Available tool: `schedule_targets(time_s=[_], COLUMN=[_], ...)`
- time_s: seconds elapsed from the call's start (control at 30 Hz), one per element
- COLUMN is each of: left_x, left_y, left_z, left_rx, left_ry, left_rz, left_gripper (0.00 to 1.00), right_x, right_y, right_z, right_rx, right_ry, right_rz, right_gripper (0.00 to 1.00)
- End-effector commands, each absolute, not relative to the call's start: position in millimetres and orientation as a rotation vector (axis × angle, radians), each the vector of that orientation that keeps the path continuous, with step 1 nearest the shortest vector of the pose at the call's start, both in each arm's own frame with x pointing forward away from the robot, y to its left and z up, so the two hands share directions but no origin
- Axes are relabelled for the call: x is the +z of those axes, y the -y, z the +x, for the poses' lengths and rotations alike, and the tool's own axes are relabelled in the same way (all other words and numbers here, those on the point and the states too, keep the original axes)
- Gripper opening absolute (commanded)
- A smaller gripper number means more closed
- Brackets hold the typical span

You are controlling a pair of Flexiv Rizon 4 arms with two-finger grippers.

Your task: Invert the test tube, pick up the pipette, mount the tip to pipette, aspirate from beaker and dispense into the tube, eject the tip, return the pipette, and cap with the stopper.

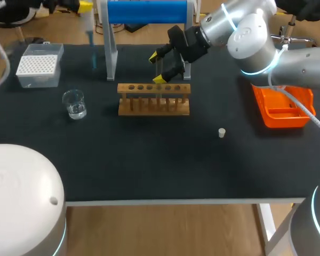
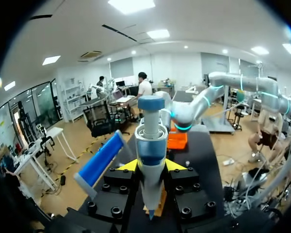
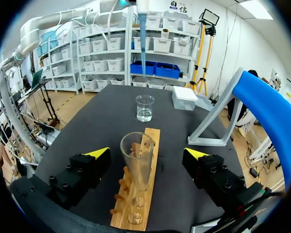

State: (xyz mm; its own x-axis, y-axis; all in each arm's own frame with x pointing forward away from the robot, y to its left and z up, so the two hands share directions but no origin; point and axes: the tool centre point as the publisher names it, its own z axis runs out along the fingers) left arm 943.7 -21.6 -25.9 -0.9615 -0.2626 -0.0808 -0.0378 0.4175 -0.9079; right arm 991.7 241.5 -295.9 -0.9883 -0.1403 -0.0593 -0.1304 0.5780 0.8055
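Right pincer hangs spread wide over the wooden rack. Its yellow tips sit on either side of the test tube without touching it. The tube stands upright in the rack, mouth up. Left pincer is pinching the pipette from both sides, point down, above the far side of the table, beyond the beaker. The stopper lies alone on the table, right of the rack.
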Motion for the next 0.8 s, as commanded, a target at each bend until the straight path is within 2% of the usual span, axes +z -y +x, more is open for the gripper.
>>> schedule_targets(time_s=[0.03, 0.4, 0.8], left_x=[-1, 14, 20], left_y=[54, 127, 176], left_z=[958, 974, 979], left_rx=[-1.541, -1.633, -1.693], left_ry=[-2.511, -2.547, -2.554], left_rz=[-0.246, -0.117, -0.039], left_gripper=[0.00, 0.00, 0.00], right_x=[-295, -295, -295], right_y=[-241, -241, -241], right_z=[992, 992, 992], right_rx=[-1.411, -1.411, -1.411], right_ry=[2.782, 2.782, 2.782], right_rz=[0.239, 0.239, 0.239], right_gripper=[1.00, 1.00, 1.00])
